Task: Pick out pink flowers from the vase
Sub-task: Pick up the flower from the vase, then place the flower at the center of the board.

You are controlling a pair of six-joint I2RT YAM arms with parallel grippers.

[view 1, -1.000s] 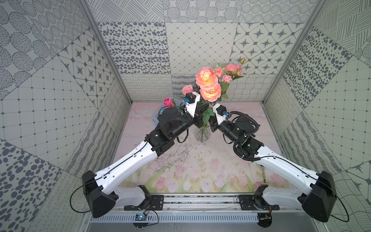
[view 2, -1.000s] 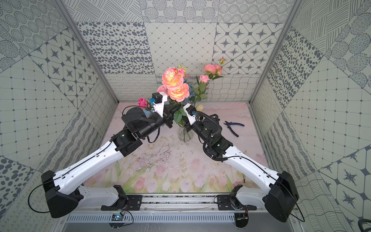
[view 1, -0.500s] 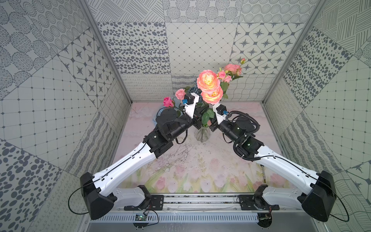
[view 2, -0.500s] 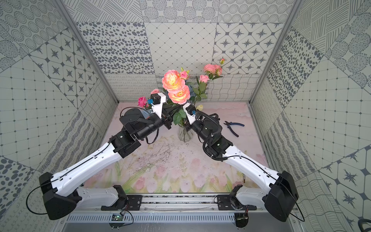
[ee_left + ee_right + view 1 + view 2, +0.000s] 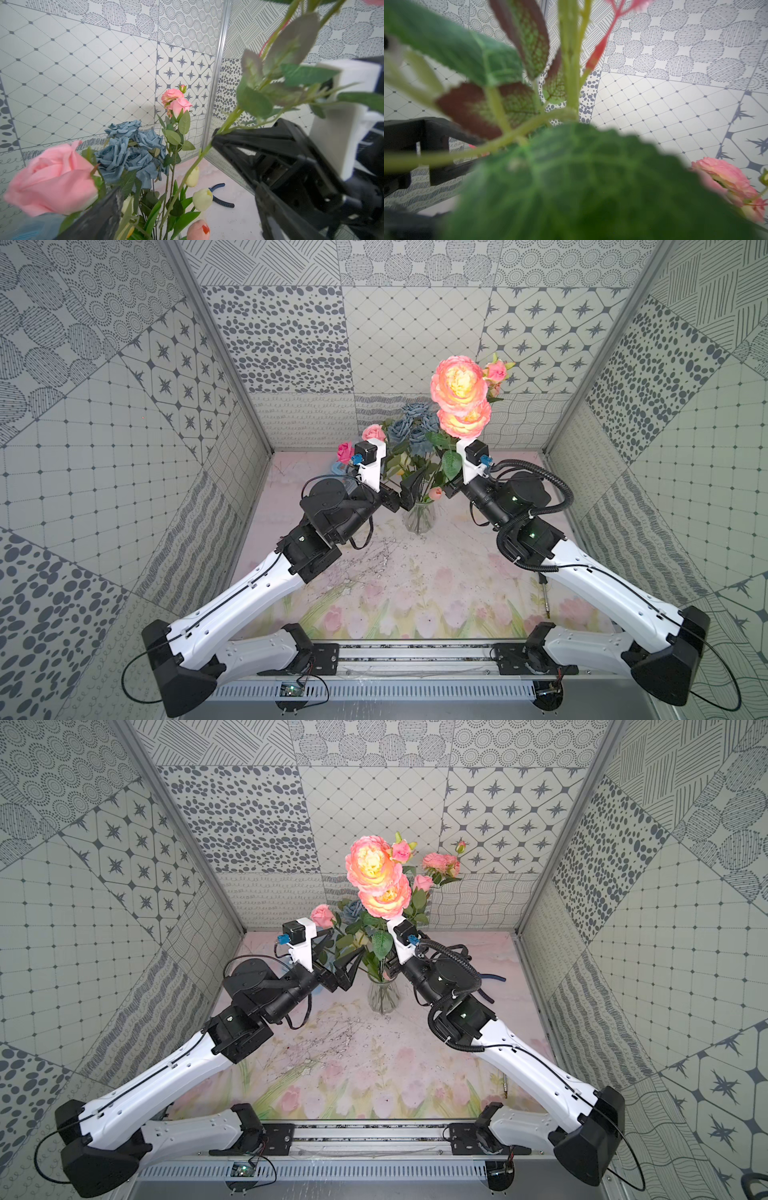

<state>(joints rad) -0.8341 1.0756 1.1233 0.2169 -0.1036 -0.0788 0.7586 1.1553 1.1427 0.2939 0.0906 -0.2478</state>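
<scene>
The right gripper (image 5: 216, 136) pinches the pink flowers (image 5: 457, 383) by the stem (image 5: 228, 121); the left gripper (image 5: 349, 969) is spread wide beside it; the stem's end seems to be in the vase (image 5: 419, 518); next, pull straight up.

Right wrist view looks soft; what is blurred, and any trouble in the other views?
Right wrist view: a green leaf close to the lens is a blur, the wall tiles behind sharp. Left wrist view: the near pink rose is soft, the blue roses crisp. Both top views: the large pink blooms glare, centres washed out.
</scene>
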